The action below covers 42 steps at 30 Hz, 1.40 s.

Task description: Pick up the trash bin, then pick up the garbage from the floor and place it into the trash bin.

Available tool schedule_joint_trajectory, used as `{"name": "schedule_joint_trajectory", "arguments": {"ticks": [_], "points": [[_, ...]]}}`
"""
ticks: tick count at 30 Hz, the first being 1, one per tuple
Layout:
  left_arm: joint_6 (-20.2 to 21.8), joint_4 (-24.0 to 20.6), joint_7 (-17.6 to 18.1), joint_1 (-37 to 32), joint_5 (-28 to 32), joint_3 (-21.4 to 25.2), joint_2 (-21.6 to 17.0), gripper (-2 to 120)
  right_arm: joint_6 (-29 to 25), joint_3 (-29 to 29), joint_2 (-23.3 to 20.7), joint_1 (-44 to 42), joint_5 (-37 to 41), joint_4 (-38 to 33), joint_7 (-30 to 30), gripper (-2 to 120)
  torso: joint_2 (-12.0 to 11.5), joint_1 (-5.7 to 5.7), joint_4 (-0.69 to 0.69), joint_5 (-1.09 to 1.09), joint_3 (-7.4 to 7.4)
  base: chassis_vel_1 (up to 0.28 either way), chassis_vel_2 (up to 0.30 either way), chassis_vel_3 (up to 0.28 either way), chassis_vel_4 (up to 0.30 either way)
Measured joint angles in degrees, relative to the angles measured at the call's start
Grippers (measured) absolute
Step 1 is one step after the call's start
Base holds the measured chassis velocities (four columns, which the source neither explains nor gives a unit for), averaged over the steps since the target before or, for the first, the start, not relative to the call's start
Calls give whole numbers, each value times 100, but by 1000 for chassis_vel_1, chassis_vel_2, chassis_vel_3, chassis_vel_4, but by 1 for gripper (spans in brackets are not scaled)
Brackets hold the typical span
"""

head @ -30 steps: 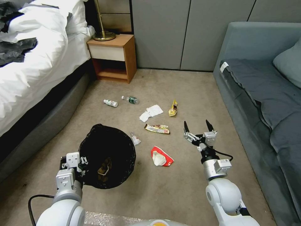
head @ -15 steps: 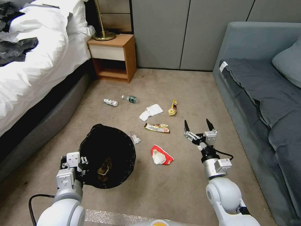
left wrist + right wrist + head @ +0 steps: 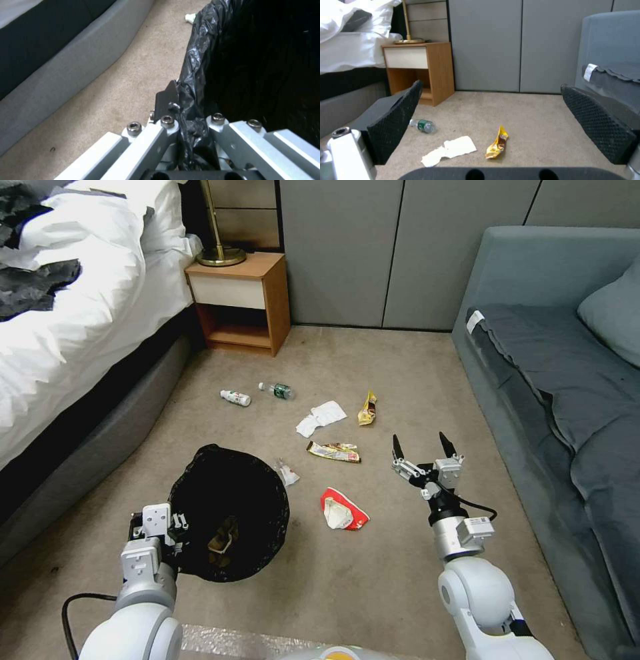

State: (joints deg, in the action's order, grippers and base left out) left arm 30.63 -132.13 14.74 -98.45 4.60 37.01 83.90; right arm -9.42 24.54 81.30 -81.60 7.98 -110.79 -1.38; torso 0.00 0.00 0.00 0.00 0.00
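The trash bin (image 3: 227, 510) shows as a round opening lined with black bag, at the lower left of the head view. A tan crumpled piece (image 3: 223, 533) lies inside it. My left gripper (image 3: 167, 530) is shut on the bin's near rim; the left wrist view shows the left gripper (image 3: 186, 120) clamped on the crinkled bag (image 3: 200, 62). Garbage lies on the carpet: a red-white wrapper (image 3: 343, 511), a striped wrapper (image 3: 333, 452), white paper (image 3: 321, 418), a yellow wrapper (image 3: 367, 409) and two small bottles (image 3: 235, 398) (image 3: 277, 391). My right gripper (image 3: 419, 443) hangs open above the carpet, right of the red-white wrapper, holding nothing.
A bed (image 3: 80, 333) runs along the left and a grey sofa (image 3: 553, 380) along the right. A wooden nightstand (image 3: 240, 300) with a brass lamp base stands at the back wall. Open carpet lies between them.
The head view has shifted very slightly. Both grippers, the bin and the litter hold their places.
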Motion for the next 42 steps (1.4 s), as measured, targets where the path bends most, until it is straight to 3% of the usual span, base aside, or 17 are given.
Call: {"name": "schedule_joint_trajectory", "arguments": {"ticks": [21,32,42], "points": [[-7,-44,-3,-23,-11,-1,-12,1,69,-38,-161,181,20,6,-13,100,0,0,0,0,0,0,0,0,0],[-9,-45,-7,-23,-14,9,-5,1,575,-256,-250,366,17,271,-15,100,0,0,0,0,0,0,0,0,0],[-9,-4,-9,-5,-17,9,1,1,830,-311,-382,456,18,513,448,100,0,0,0,0,0,0,0,0,0]]}}
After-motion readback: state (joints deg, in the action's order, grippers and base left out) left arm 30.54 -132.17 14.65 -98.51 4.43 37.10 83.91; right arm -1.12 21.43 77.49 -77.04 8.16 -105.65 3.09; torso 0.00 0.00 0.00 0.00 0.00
